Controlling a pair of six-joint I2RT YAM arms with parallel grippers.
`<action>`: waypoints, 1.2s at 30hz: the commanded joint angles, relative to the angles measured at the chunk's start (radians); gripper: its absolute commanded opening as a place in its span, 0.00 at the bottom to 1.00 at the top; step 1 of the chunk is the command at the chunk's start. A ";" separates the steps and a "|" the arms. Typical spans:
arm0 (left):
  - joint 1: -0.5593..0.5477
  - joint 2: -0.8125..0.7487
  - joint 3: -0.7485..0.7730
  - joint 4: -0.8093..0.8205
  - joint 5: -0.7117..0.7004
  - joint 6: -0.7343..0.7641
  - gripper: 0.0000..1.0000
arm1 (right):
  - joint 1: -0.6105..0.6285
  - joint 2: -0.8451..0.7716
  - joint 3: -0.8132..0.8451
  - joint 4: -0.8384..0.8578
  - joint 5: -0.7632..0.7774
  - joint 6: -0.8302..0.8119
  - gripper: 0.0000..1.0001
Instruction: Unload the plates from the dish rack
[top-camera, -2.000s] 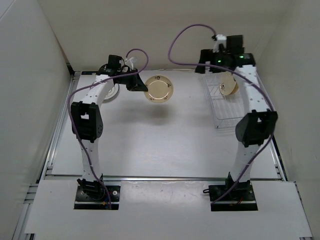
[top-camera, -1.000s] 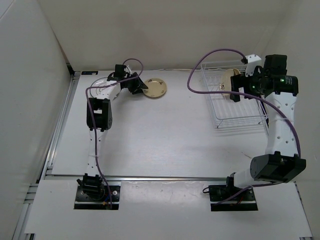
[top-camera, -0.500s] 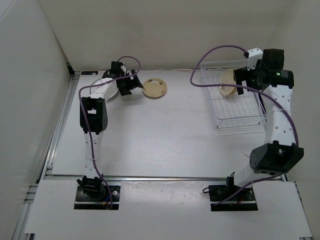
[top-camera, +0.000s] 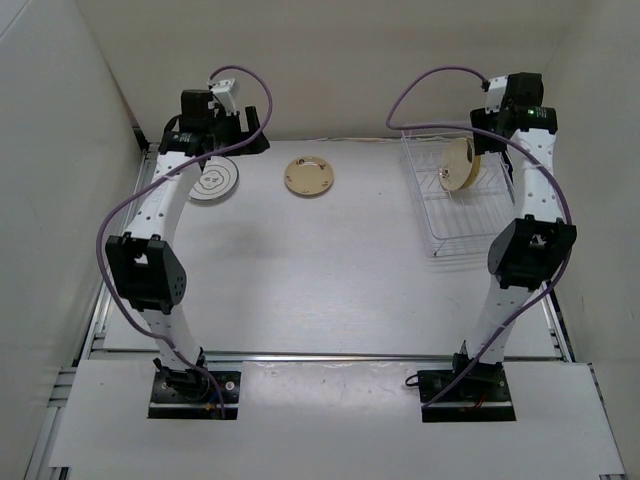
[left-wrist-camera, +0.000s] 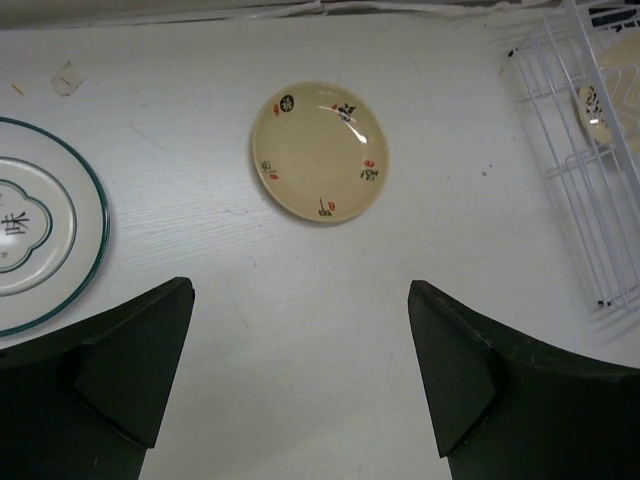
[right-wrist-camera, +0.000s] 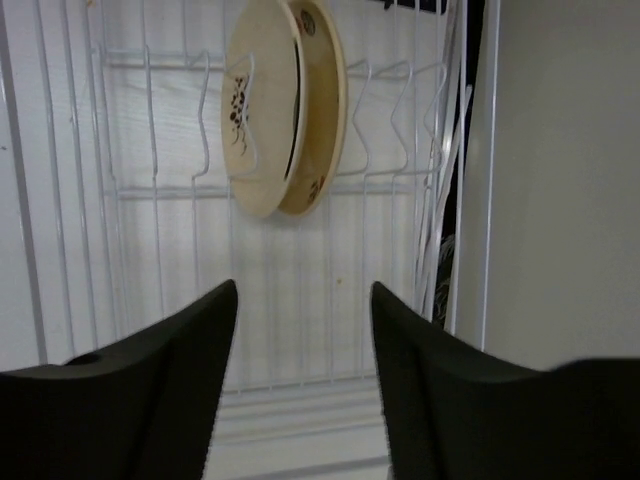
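Two tan plates (right-wrist-camera: 268, 112) stand upright, leaning together, in the white wire dish rack (right-wrist-camera: 150, 190) at the back right (top-camera: 470, 225). My right gripper (right-wrist-camera: 303, 330) hovers above the rack, short of them, open with nothing between its fingers. From above, the right gripper (top-camera: 484, 142) is by the rack's far right side, next to the plates (top-camera: 458, 163). Another tan plate (left-wrist-camera: 320, 150) lies flat on the table (top-camera: 309, 176). A white plate with a dark ring (left-wrist-camera: 35, 240) lies left of it (top-camera: 212, 182). My left gripper (left-wrist-camera: 300, 370) is open, raised above the table.
The rack's wire side (left-wrist-camera: 590, 170) shows at the right of the left wrist view. White walls close in the table at the back and both sides. A bit of tape (left-wrist-camera: 66, 78) lies near the back edge.
The left gripper has let go of the tan plate and lifted back toward the rear left. The right arm has swung to the rack's far right side.
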 joint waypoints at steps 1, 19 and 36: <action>0.002 -0.074 -0.086 -0.048 -0.018 0.084 0.99 | 0.003 0.042 0.092 0.051 -0.020 0.038 0.55; 0.002 -0.157 -0.127 -0.103 -0.023 0.138 0.99 | 0.012 0.278 0.235 0.079 -0.047 0.058 0.39; 0.002 -0.148 -0.118 -0.121 -0.061 0.166 0.99 | 0.012 0.381 0.274 0.107 -0.018 0.058 0.39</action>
